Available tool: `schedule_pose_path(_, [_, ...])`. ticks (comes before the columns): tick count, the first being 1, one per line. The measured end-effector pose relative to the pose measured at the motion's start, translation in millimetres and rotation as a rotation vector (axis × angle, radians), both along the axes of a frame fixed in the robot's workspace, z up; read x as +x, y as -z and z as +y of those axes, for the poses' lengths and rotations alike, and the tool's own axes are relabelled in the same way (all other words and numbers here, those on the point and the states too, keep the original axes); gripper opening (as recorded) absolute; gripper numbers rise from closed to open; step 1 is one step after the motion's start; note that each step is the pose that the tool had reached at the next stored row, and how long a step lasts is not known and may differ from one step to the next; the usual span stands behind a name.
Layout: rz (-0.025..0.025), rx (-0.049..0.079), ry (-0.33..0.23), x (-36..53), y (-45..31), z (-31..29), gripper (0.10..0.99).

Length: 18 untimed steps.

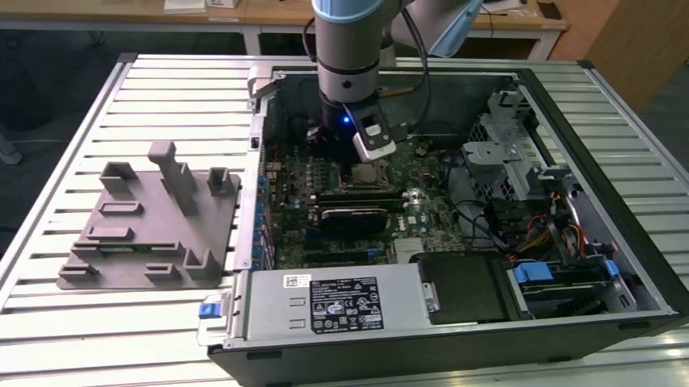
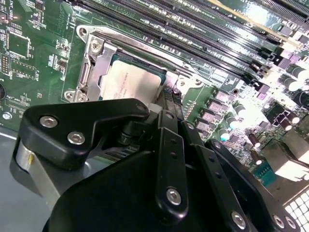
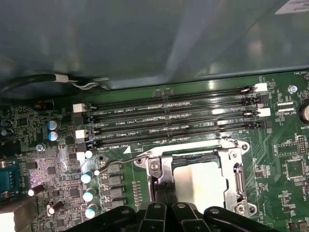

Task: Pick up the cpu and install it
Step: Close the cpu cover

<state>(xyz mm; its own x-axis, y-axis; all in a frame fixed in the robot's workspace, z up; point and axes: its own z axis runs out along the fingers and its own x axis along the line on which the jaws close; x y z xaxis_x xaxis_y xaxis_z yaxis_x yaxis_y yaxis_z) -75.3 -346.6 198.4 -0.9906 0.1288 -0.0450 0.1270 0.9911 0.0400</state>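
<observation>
**Fig.** Robot arm (image 1: 347,48) is reaching straight down into an open PC case (image 1: 431,355), which is lying on a slatted tabletop (image 1: 173,89). In the exterior view the arm is coming down at abt 10 o'clock from the case's middle, over the mobo (image 1: 425,181). A grey plastic tray (image 1: 140,242) w/ upright posts is sitting on the tabletop at 9 o'clock from the case, just beside its wall. Inside the case, the PSU (image 1: 269,298) is lying at 6 o'clock and the metal drive cage (image 1: 517,153) is sitting at 3 o'clock.

In the first wrist view the cpu (image 3: 200,181) is lying flat in its socket on the mobo, silver top facing up, w/ the metal socket frame (image 3: 236,166) sitting around it. The gripper (image 3: 164,193) is hovering right at one edge of the cpu, its jaws drawn together w/ nothing clamped btwn them. Whether it is touching the chip cannot be told. A thin socket lever (image 3: 118,163) is sticking out beside the frame. Four RAM slots (image 3: 169,121) are running alongside the socket, on the side away from the gripper.
</observation>
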Motion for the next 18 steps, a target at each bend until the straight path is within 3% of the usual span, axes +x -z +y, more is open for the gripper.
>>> schedule_pose_path(10, [-0.0004, 0.000, 0.000, 3.2, -1.7, 0.1, 0.106])
schedule_pose_path(18, [-0.0010, 0.000, 0.000, 3.2, -15.9, 0.0, 0.106])
